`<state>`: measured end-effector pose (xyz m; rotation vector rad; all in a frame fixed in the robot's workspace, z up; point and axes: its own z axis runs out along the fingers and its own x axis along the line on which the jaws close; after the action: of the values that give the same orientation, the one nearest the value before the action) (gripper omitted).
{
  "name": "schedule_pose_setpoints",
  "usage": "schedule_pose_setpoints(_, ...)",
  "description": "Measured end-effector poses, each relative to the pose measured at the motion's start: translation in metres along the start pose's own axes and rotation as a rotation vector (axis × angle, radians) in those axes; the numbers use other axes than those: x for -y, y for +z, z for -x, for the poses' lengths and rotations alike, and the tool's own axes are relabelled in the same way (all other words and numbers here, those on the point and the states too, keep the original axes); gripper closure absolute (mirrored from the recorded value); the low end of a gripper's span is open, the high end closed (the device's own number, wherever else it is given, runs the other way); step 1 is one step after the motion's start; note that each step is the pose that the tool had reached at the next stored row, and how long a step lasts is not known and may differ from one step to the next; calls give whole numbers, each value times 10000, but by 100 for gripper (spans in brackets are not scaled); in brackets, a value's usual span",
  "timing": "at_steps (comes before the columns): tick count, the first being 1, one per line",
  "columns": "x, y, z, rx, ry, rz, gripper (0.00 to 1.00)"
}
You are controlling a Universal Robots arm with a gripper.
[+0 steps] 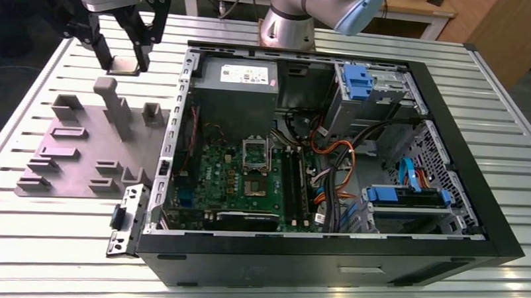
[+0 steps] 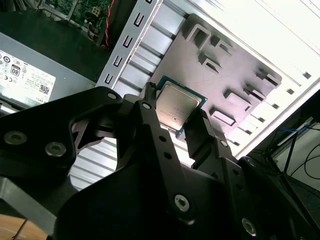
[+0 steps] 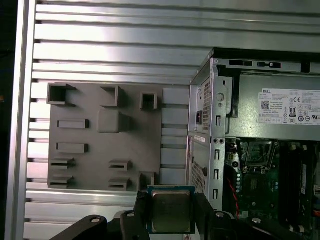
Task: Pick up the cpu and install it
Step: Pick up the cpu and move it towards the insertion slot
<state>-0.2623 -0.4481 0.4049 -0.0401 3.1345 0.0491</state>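
Since the claw (image 1: pixel 125 59) is pinching the cpu (image 1: pixel 126 67) clear of the grey tray (image 1: pixel 93 143), pickup looks done and installing is left; in the exterior view they hang at ten o'clock from the computer case (image 1: pixel 288 266). In the second wrist view the cpu (image 2: pixel 177 104) sits clamped between both fingers (image 2: pixel 155 135). In the first wrist view the cpu (image 3: pixel 171 210) is outside the case, well apart from the socket (image 3: pixel 258 152).

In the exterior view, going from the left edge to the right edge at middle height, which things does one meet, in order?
Grey slotted plate → green motherboard → orange cables → blue drive bracket. The gripper, shut on the cpu, overlaps the plate's span, so I leave it out.
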Motion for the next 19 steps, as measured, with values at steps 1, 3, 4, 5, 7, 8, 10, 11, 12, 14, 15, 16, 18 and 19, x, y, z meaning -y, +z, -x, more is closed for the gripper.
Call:
schedule_pose_setpoints(1,0,0,8,0,0,0,53)
schedule_pose_setpoints(3,1,0,29,0,0,0,53)
schedule_pose_setpoints(4,1,1,39,1,0,1,53)
schedule_pose_setpoints(5,1,1,51,0,0,0,53)
schedule_pose_setpoints(7,2,1,75,0,0,0,53)
schedule_pose_setpoints(8,2,1,89,0,0,0,53)
schedule_pose_setpoints(10,3,2,118,1,-1,0,53)
schedule_pose_setpoints(11,3,2,133,0,0,0,53)
schedule_pose_setpoints(12,4,3,145,0,0,0,53)
schedule_pose_setpoints(14,4,4,155,1,0,1,53)
schedule_pose_setpoints(15,5,4,155,1,2,0,53)
schedule_pose_setpoints(16,6,3,157,1,1,0,53)
schedule_pose_setpoints(18,11,3,158,0,0,-1,53)
schedule_pose_setpoints(19,15,3,158,0,0,-1,53)
